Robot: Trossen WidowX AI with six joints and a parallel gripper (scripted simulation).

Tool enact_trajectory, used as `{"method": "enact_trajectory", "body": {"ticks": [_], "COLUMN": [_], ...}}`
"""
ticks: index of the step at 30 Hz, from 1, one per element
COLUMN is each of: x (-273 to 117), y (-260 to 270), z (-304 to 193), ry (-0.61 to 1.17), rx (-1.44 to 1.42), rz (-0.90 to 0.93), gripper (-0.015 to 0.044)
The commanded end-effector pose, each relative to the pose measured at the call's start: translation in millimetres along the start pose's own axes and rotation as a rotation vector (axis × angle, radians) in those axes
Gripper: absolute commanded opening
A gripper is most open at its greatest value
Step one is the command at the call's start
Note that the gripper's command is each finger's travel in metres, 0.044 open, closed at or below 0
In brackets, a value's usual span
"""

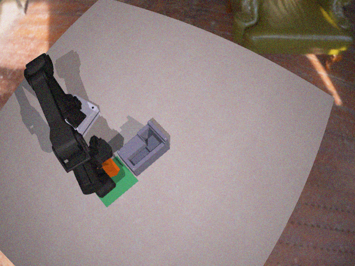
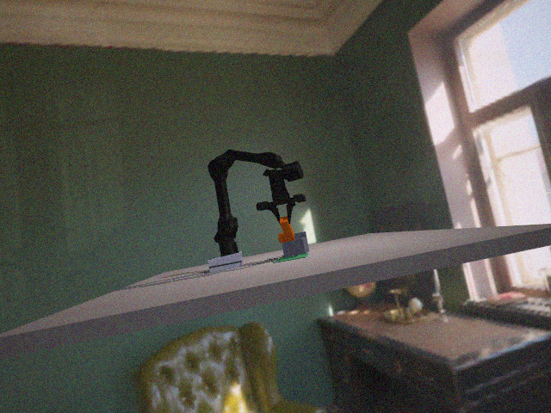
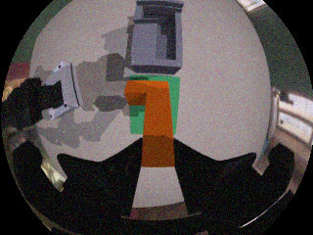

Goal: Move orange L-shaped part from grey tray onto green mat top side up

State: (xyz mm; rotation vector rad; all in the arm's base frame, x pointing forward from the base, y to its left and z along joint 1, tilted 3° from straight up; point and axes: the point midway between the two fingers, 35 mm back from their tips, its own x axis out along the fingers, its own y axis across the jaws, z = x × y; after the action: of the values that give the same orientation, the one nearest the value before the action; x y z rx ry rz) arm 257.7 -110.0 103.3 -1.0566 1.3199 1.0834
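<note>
My gripper (image 2: 284, 219) (image 3: 156, 141) is shut on the far end of the orange L-shaped part (image 1: 111, 168) (image 2: 286, 232) (image 3: 158, 110). The part hangs tilted from the fingertips with its L-shaped end lowest, clear of the tray and above the green mat (image 1: 123, 188) (image 2: 291, 257) (image 3: 137, 125). Its shadow falls on the mat in the top view. The grey tray (image 1: 143, 168) (image 2: 294, 248) (image 3: 154, 64) stands beside the mat with its pocket empty. In the top view the arm hides the fingertips and part of the mat.
The arm's light grey base plate (image 1: 93, 108) (image 2: 225, 262) (image 3: 70, 90) stands on the table behind the mat and tray. The tray's raised walls border the mat's edge. The table edge (image 2: 249, 294) shows in the exterior view.
</note>
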Motion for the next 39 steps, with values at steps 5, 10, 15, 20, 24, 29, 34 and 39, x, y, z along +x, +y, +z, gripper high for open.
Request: {"method": "enact_trajectory", "body": {"ticks": [5,10,15,20,24,29,34,39], "x": [15,22,30,38,44,52,59,60], "y": [2,2,2,2,2,2,2,3], "z": [0,0,0,0,0,-1,0,0], "ry": [0.003,0.003,0.003,0.003,0.003,0.003,0.003,0.003], "rx": [-0.004,-0.004,-0.004,-0.004,-0.004,-0.004,-0.004,-0.004], "rz": [0.007,0.007,0.007,0.007,0.007,0.007,0.007,0.007], "gripper": [0.0,0.0,0.0,0.0,0.0,0.0,0.0,0.0]}}
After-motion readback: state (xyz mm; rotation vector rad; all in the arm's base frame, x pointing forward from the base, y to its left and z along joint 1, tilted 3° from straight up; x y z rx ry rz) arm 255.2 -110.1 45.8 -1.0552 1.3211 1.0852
